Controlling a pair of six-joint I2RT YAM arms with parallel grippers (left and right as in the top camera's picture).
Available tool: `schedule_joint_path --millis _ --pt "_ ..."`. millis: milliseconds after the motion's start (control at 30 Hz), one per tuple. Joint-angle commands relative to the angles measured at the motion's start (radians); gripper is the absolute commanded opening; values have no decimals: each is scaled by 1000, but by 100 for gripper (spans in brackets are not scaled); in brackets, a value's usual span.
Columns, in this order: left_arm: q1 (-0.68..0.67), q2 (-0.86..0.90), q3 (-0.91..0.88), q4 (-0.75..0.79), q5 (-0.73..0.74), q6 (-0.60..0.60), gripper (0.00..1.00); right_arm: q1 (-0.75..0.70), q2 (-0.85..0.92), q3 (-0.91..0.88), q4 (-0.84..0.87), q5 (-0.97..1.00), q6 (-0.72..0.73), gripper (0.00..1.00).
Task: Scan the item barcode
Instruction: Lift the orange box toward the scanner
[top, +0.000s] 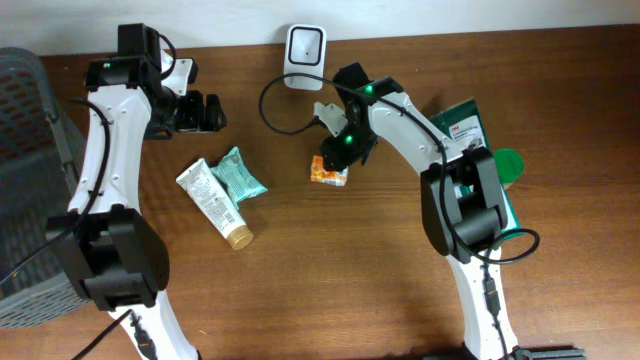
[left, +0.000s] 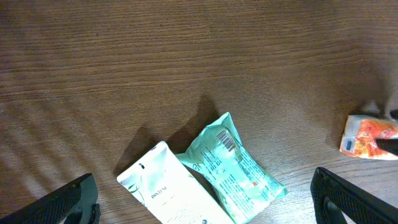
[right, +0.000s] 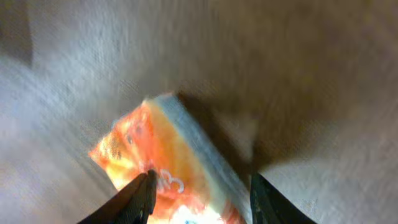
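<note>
Table (top: 340, 290): open wood across the front half, so room to move there. Grey basket (top: 20, 150) crowds the left edge and green packs (top: 465, 125) the right. Orange packet (top: 328, 173) lies mid-table, near the scanner (top: 305, 47) at the rear edge, apart from teal pouch (top: 241, 173) and white tube (top: 213, 203). Right arm bent over, right gripper (right: 202, 193) straddling the packet; cannot tell if clamped. Left gripper (top: 210, 112) rear-left, jaws wide apart.
</note>
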Motion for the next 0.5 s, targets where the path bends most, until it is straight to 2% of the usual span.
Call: schedule_joint_path --millis 0,167,233,367,467 --pt "0 -4 2 2 -4 -6 99 -24 2 4 -71 -64 -23 46" --pt "0 -4 2 2 -4 -6 99 -23 1 4 -151 -98 98 45" --pt "0 -4 2 1 -4 -6 99 -21 1 4 -146 -97 129 41" --pt "0 -4 2 2 -4 -6 99 -21 2 -24 -86 -89 132 39" --pt "0 -4 2 2 -4 -6 99 -18 4 -106 7 -90 166 33"
